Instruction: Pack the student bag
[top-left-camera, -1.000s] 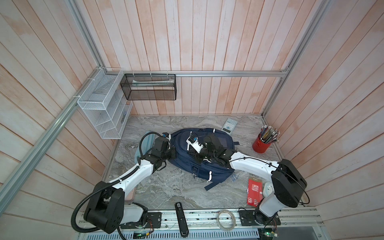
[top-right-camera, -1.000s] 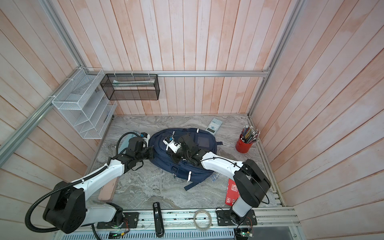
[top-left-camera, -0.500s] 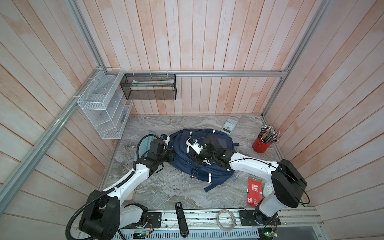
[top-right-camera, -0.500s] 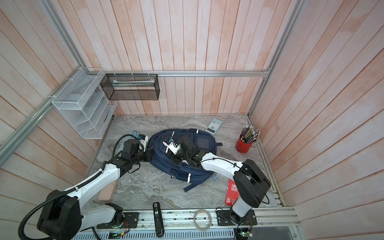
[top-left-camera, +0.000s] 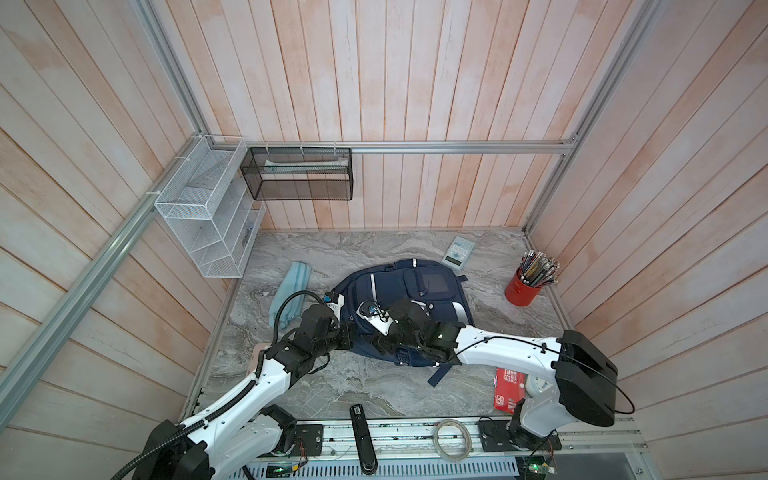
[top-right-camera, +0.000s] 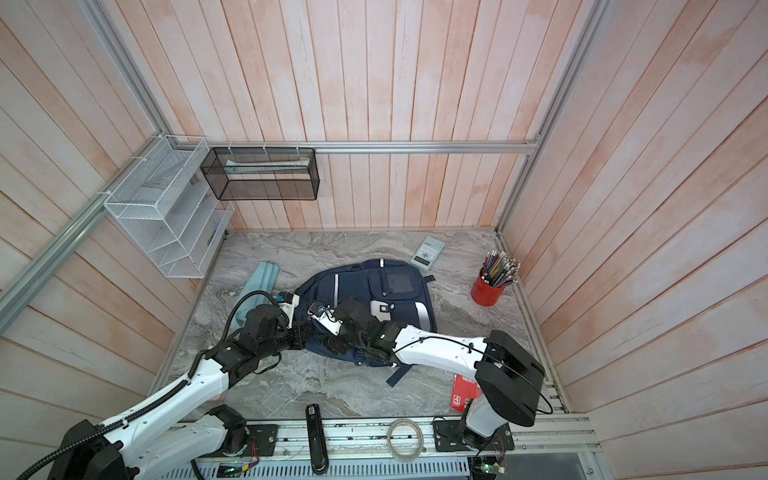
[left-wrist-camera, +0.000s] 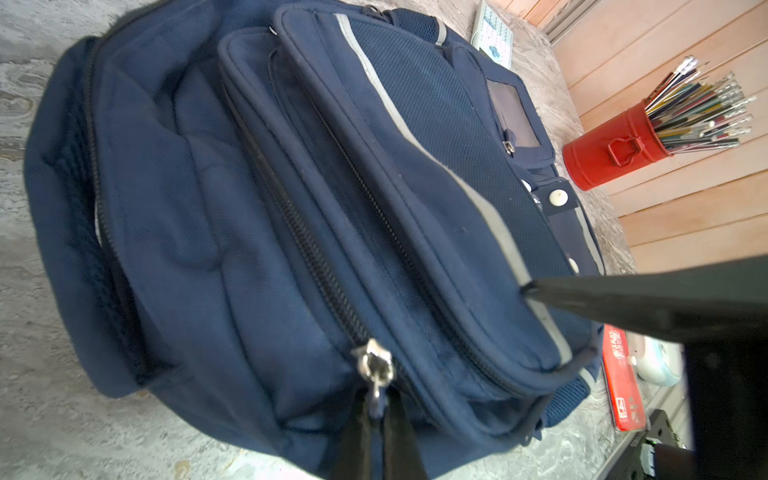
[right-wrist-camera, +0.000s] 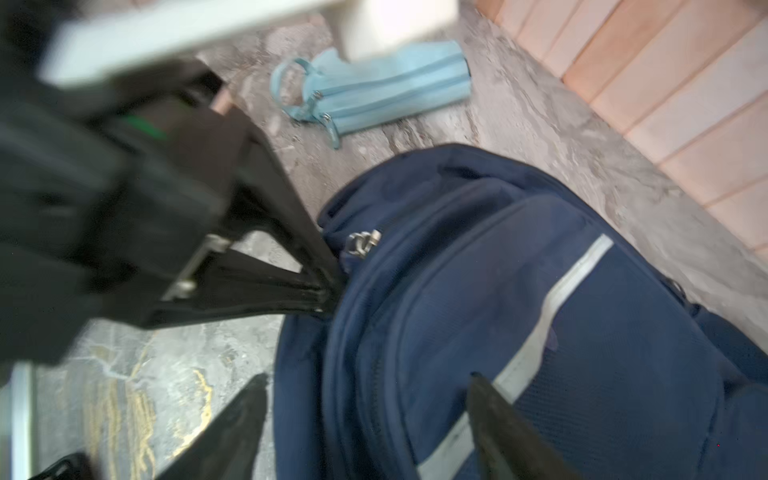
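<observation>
Nearby, blue pencil case (top-left-camera: 291, 286) by left table (top-left-camera: 374, 386) edge, red pencil tin (top-left-camera: 523, 291) by right; left hand (left-wrist-camera: 376, 405) clamped on student bag (top-left-camera: 415, 282)'s zip pull (left-wrist-camera: 374, 365), right hand (right-wrist-camera: 365, 386) apart over it.

The student bag (top-left-camera: 419, 286) lies flat on the counter (top-left-camera: 353, 386), its near left edge at the left pincer (left-wrist-camera: 376, 415), with the zip pull (left-wrist-camera: 374, 365) between that pincer's tips. The right pincer (right-wrist-camera: 368, 378) hangs just right of it, over the bag's near end. A pouch (top-left-camera: 293, 286) lies left of and beyond the left pincer. Beyond the right pincer, past the bag, lies a calculator (top-left-camera: 458, 252); far to its right stands a pen pot (top-left-camera: 523, 291)
</observation>
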